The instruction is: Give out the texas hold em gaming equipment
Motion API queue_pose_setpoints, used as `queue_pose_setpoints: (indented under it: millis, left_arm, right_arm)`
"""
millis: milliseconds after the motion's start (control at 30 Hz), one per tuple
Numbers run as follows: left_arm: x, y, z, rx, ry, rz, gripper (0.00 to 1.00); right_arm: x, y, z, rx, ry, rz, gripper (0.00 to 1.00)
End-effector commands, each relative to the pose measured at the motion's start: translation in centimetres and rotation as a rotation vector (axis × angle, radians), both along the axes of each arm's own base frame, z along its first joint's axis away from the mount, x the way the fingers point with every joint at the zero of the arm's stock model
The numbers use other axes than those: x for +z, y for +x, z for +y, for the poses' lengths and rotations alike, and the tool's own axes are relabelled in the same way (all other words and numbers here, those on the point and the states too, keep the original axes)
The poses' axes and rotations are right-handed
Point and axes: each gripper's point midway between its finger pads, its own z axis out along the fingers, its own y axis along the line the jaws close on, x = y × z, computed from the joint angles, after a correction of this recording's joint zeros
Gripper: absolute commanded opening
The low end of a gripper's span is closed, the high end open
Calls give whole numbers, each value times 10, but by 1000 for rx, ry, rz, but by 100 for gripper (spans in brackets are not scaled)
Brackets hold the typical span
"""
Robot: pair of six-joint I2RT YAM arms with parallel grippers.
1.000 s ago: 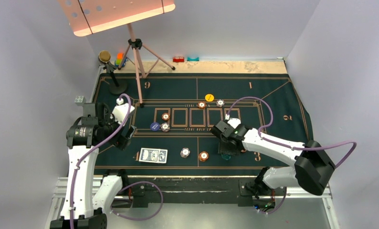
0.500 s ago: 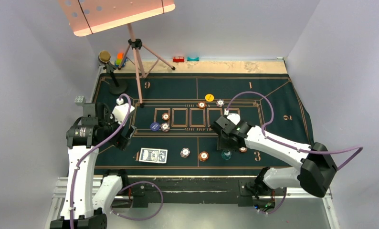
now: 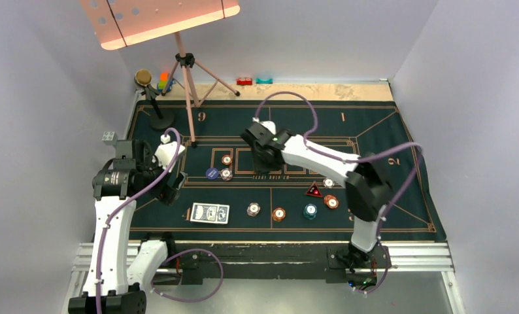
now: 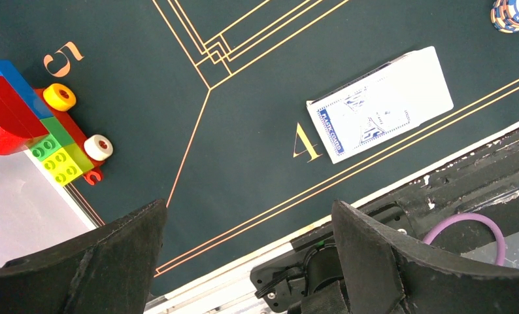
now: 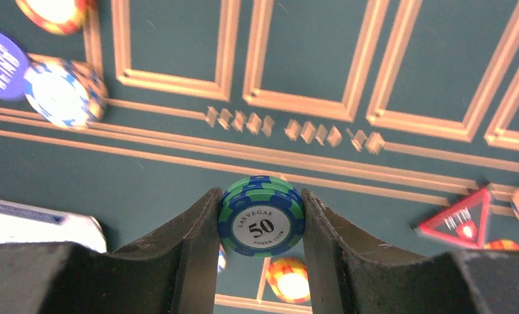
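Along the left edge of the dark green, gold-lined mat, studded plastic toy blocks are seen by the printed 5. The left gripper is held wide apart near the rectangular card deck beside the 4. Rightward, a round green-and-blue chip, lettered LAS VEGAS 50 POKER CLUB, is clamped in the right gripper over the mat's centre, with a red triangular marker nearby.

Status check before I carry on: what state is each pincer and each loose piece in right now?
Right pincer, shut on the green-and-blue 50 chip, held above the mat.
Left pincer, open, empty, above the mat.
Card deck, flat on the mat beside the 4, not gripped.
Red triangular marker, flat on the mat.
Toy blocks, stacked at the mat's edge.
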Motion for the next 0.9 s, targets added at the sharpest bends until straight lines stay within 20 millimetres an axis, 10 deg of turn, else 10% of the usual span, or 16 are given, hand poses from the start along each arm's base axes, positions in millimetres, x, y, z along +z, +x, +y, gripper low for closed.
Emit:
queue_pose_setpoints:
  millis: [0,233,567,867]
  left_arm:
    - [2,6,-3,-12,-13,-25,100]
    - [2,6,-1,-13,-1,-26,100]
    - [0,6,0,-11,10,-29,100]
    - [2,8,0,-12,8,-31,100]
  right_arm:
    - [13,49,62,123,54,-91,27]
    - [-12,81,108,168,77,-93,29]
    - [-47,82,121,191,80,-40,31]
    - [-51,75,117,196,71,-15,63]
